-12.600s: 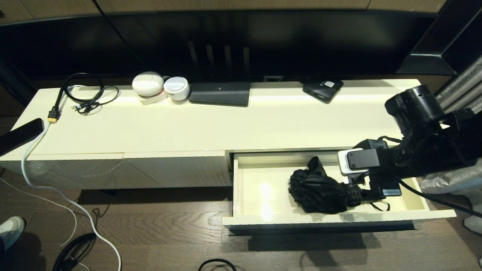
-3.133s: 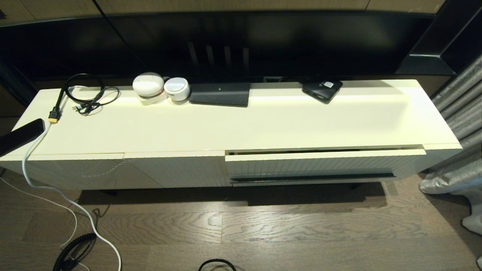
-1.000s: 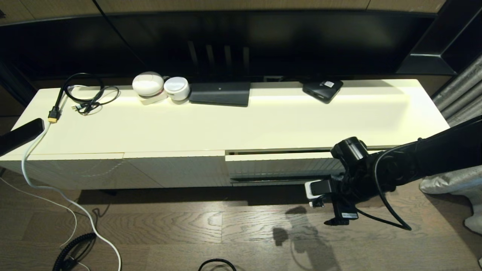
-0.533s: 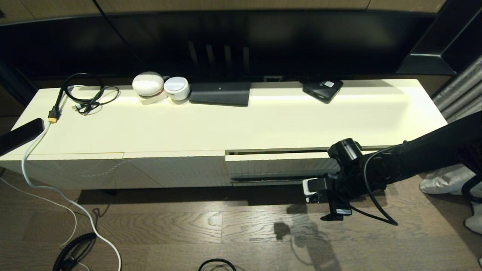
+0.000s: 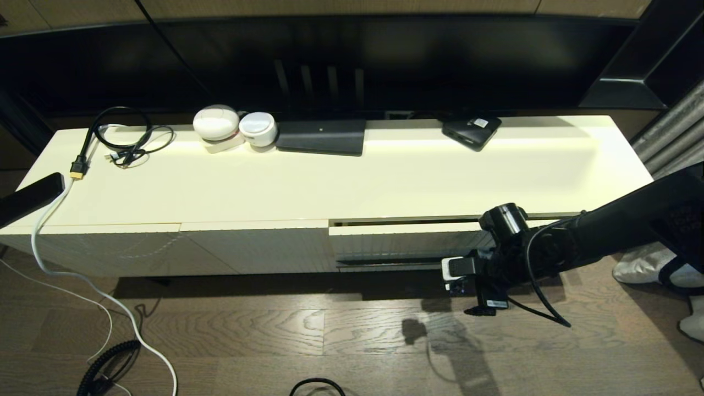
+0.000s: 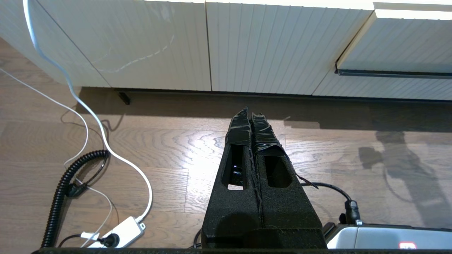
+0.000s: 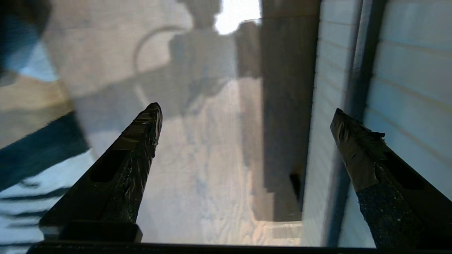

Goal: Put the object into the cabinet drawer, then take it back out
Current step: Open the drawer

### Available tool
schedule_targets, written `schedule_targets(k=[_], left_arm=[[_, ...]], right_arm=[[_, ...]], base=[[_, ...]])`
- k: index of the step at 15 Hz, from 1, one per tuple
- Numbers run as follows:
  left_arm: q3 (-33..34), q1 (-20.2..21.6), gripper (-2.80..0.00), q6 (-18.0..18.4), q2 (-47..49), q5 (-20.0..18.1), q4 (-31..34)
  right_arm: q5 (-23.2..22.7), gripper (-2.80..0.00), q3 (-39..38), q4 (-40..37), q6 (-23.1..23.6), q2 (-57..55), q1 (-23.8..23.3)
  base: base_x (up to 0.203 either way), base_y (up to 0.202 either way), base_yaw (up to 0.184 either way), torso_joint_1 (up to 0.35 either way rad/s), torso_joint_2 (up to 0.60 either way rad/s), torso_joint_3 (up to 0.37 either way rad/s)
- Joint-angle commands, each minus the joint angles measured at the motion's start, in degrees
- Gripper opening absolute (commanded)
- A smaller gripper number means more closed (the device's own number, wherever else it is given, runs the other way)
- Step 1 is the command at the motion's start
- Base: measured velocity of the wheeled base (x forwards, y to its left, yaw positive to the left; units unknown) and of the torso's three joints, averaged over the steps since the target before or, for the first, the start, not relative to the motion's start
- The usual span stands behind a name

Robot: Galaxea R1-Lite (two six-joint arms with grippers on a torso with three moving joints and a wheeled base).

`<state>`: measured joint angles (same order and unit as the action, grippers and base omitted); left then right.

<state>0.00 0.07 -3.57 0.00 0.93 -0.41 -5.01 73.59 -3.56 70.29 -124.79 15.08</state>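
The cream ribbed cabinet drawer (image 5: pixel 396 242) sits almost shut, a thin dark gap showing along its top edge. Its long dark handle bar (image 5: pixel 385 262) runs under the front. The black umbrella is hidden from every view. My right gripper (image 5: pixel 477 303) hangs low in front of the drawer's right half, pointing down at the floor. It stands open and empty (image 7: pixel 246 108), one finger (image 7: pixel 356 151) just in front of the handle bar (image 7: pixel 357 98). My left gripper (image 6: pixel 251 114) is parked low over the floor, shut on nothing, facing the cabinet left of the drawer (image 6: pixel 406 42).
On the cabinet top (image 5: pixel 385 176) lie a cable coil (image 5: pixel 124 137), two white round devices (image 5: pixel 234 127), a flat black box (image 5: pixel 322 137) and a small black box with a white label (image 5: pixel 472 131). Cords (image 5: pixel 110 308) trail across the wooden floor. Grey curtains (image 5: pixel 668 137) hang at the right.
Earlier the drawer stood open with the umbrella inside; then it was pushed in. Over the last second my right arm has edged down and closer to the drawer front.
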Motion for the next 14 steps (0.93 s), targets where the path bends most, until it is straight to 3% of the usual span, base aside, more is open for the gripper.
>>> schedule_targets(k=[1, 14], left_arm=[[0.0, 0.0, -2.8, 0.0, 0.0, 0.0, 0.0], [0.0, 0.0, -2.8, 0.0, 0.0, 0.0, 0.0]], right_arm=[[0.0, 0.0, 0.6, 1.0, 0.5, -0.9, -0.2], [0.4, 0.0, 1.6, 5.1, 1.2, -4.6, -0.3]], base=[[0.0, 0.0, 0.0, 0.0, 0.0, 0.0], [0.0, 0.0, 0.0, 0.0, 0.0, 0.0]])
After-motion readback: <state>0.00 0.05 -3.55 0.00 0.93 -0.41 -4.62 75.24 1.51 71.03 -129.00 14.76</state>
